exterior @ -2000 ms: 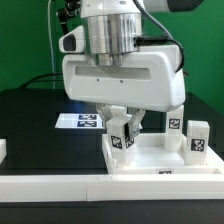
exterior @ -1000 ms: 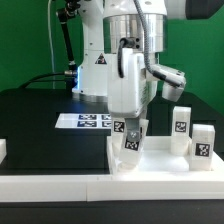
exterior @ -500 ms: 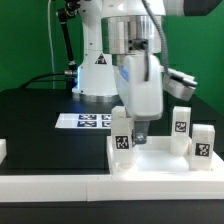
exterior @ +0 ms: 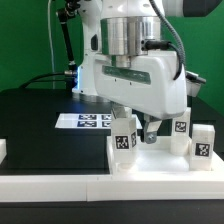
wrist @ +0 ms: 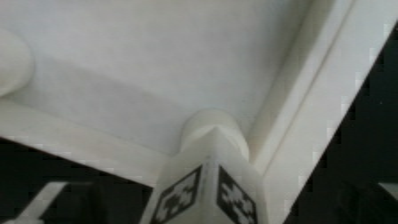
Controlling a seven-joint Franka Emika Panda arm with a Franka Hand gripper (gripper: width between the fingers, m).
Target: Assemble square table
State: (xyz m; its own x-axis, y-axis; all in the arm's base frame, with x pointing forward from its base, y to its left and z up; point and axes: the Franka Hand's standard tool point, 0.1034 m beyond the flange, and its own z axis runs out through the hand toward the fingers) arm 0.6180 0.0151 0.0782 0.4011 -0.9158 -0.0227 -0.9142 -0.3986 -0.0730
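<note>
**Now the leg stands free in the panel's corner**

Here we see the gripper (exterior: 143, 128) hanging low over the square table panel (exterior: 160, 162), its fingers spread apart and holding nothing. Just beside it, toward the exterior view's left, one tagged leg (exterior: 124, 137) stands upright in the panel's near corner. In the wrist view, we find that same leg (wrist: 210, 165) rising against the raised rim (wrist: 306, 95). Two more legs (exterior: 180, 128) (exterior: 202, 141) stand upright at the exterior view's right. The marker board (exterior: 84, 122) lies flat on the black table (exterior: 40, 130) behind.
</note>
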